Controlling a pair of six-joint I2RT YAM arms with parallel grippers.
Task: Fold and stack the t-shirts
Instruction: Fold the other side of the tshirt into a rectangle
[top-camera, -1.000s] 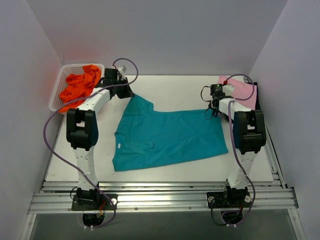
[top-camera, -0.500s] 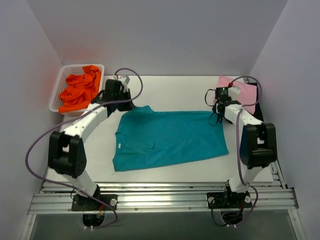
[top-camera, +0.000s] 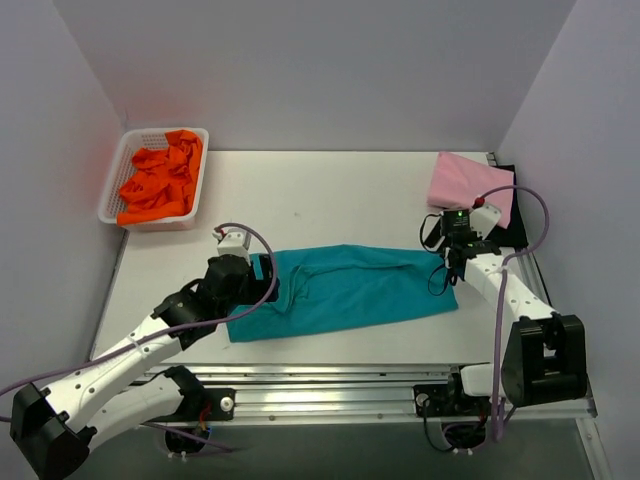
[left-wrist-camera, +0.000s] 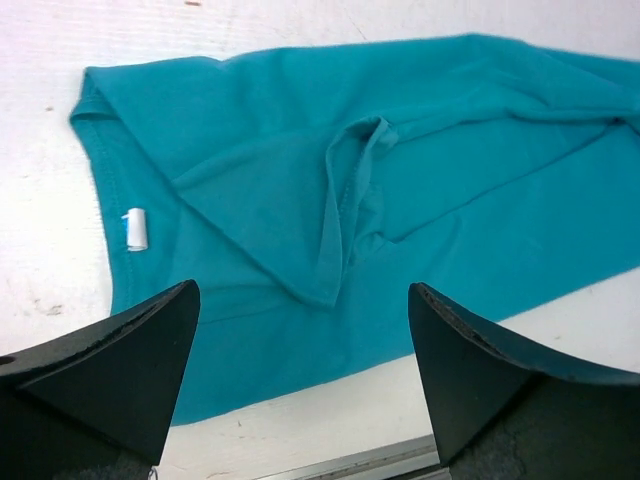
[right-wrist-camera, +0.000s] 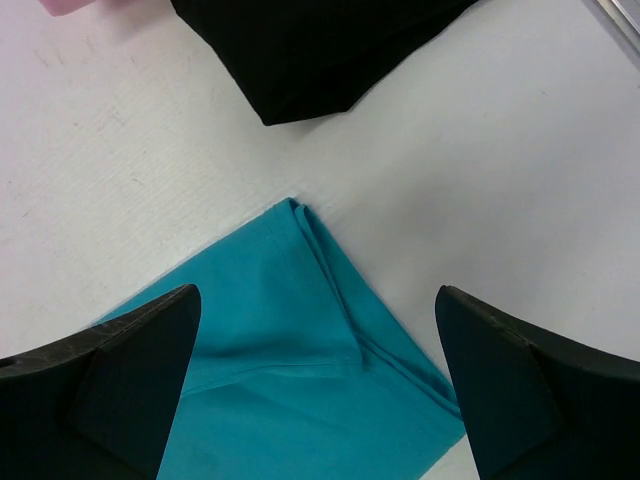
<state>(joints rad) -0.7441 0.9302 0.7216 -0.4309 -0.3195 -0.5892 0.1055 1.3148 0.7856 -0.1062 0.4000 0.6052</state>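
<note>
Because the teal t-shirt (top-camera: 350, 290) lies folded lengthwise into a long band, it now occupies the near centre of the worktop (top-camera: 340, 190), running left to right between the two arms.

1. Left pincer (left-wrist-camera: 302, 287): released. Its jaws stand wide apart above the left end of the band with no cloth between them. The left wrist view shows the white collar label (left-wrist-camera: 136, 228) and a doubled sleeve hem (left-wrist-camera: 345, 215) lying creased on the upper layer.
2. Right pincer (right-wrist-camera: 318, 290): released. It hangs over the far right corner of the band, where the folded edge shows two layers.

One pincer is stationed at each end, probably so that both ends of a fold can be carried across together and the edges kept parallel. The lengthwise fold appears to be laid. A crosswise fold and the transfer to the stack remain.

The pink t-shirt (top-camera: 465, 180) rests folded at the far right, partly on top of the black t-shirt (right-wrist-camera: 310, 45). This is presumably the stacking place, set within reach of the right arm. The orange t-shirts (top-camera: 160, 175) lie crumpled in the white basket (top-camera: 113, 185) at the far left, apart from the working area and not yet folded.

Caution: the creased sleeve may bulk up the next fold unless it is flattened.
</note>
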